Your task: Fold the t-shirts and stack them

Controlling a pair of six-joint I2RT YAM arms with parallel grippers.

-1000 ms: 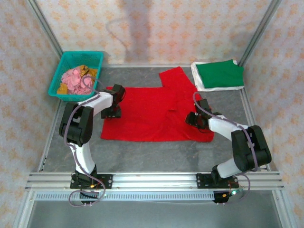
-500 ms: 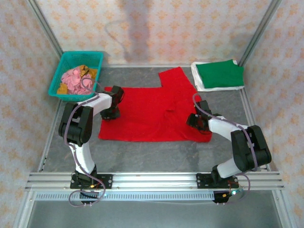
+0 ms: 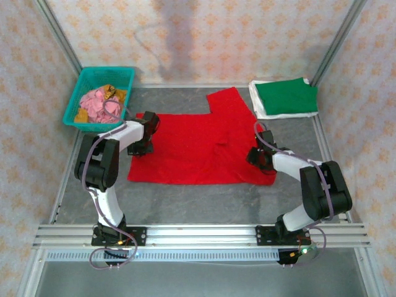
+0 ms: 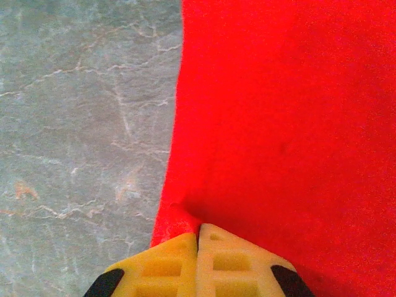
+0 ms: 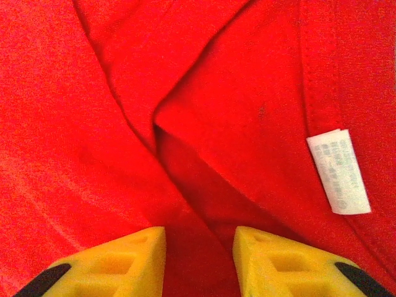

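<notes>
The bright red short-sleeved cloth t-shirt [image 3: 198, 145] lies spread flat in the middle of the grey stone-patterned counter [image 3: 185, 201]. The left gripper [image 4: 198, 241] is clenched on the shirt's left edge, with a small pucker of cloth pinched between its yellow fingers. The right gripper [image 5: 199, 241] is released, its fingers apart over a creased fold near a white sewn-in label [image 5: 338, 171]. In the far right corner a folded dark green t-shirt [image 3: 286, 96] rests on a folded white t-shirt [image 3: 254, 99]. A teal plastic basket [image 3: 74, 94] of pink and yellow scraps sits far left, just beyond the left arm.
</notes>
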